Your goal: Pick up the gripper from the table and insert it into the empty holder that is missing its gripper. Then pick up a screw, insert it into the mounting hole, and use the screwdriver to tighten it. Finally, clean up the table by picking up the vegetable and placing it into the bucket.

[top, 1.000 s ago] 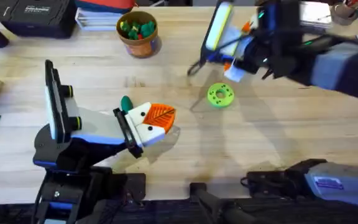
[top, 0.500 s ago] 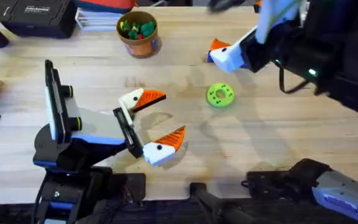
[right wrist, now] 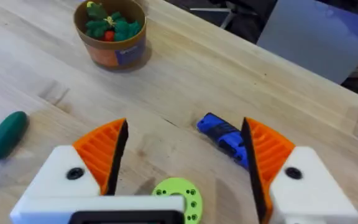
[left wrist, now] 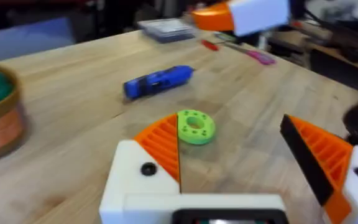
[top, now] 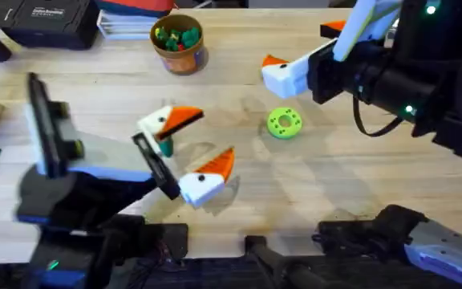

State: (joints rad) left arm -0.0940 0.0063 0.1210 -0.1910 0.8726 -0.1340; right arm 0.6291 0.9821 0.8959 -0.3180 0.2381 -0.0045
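1. While both jaws stand apart and hold nothing, the vegetable (right wrist: 9, 134) lies on the worktop beside the left gripper (top: 187, 152), presumably awaiting pickup.
2. The screwdriver (right wrist: 223, 137) lies ahead, between the right gripper (right wrist: 185, 158) jaws' line.

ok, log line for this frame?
left hand: open, over vegetable | right hand: open, empty | screwdriver: on table | bucket: holds toys
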